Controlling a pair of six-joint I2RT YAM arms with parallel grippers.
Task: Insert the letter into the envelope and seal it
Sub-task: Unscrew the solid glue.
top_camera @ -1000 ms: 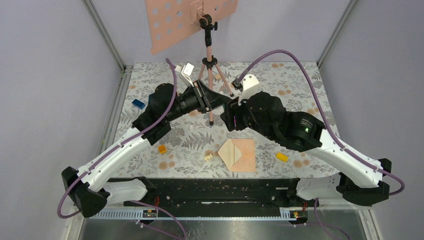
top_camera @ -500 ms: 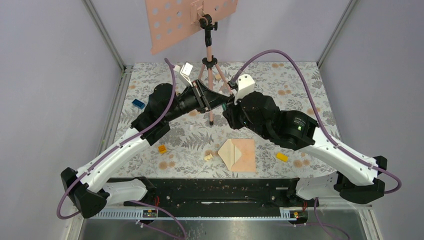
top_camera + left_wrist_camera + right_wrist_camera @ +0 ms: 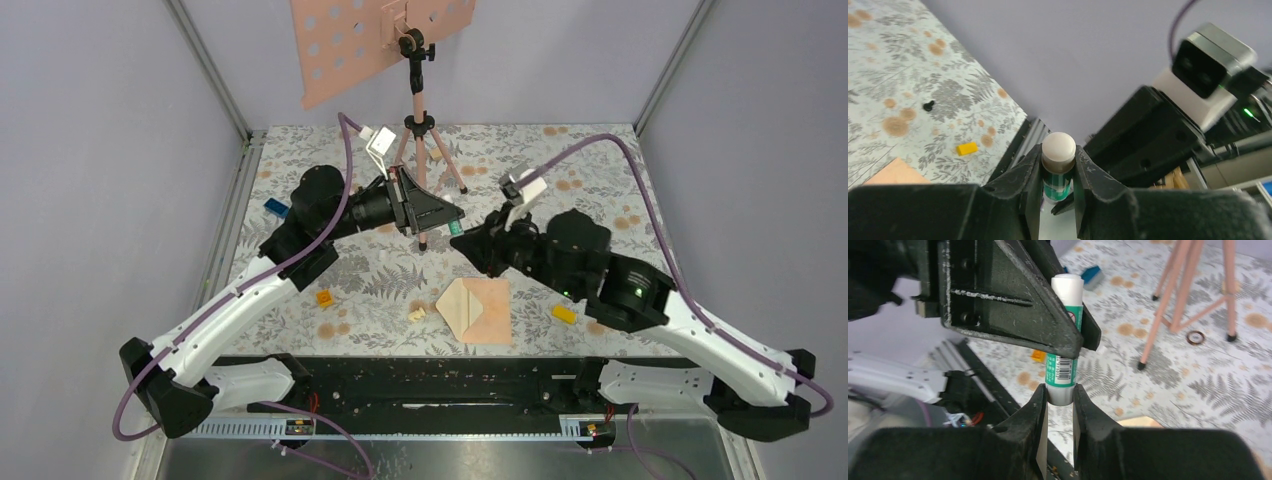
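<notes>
Floral-print tabletop [image 3: 600,160] inside grey walls, pink tripod stand [image 3: 418,140] at the back. Peach envelope [image 3: 485,310] lies flat near the front edge, centre, between the two arm bases, nothing touching it. It has a paler triangular part on its left side; can't tell if that is an open flap or the letter, and the letter isn't visible apart from it.

Both arms are raised above the middle of the tabletop with a glue stick [image 3: 1064,365] between them. Left gripper [image 3: 1058,152] is clamped narrowly around the teal body just below one white end. Right gripper [image 3: 1059,392] is pinched on the opposite, pale end. Can't say for sure which end is the cap.

Step looks like glue prep for sealing, probably uncapping. Next move likely calls for a straight pull or twist apart along the stick's axis, with the left grip kept firm. The glue then has to come down to the envelope flap.

Versus a second ago: right gripper was wider and has closed onto the stick, and the right arm has swung out right with its wrist rolled. Envelope unmoved.
</notes>
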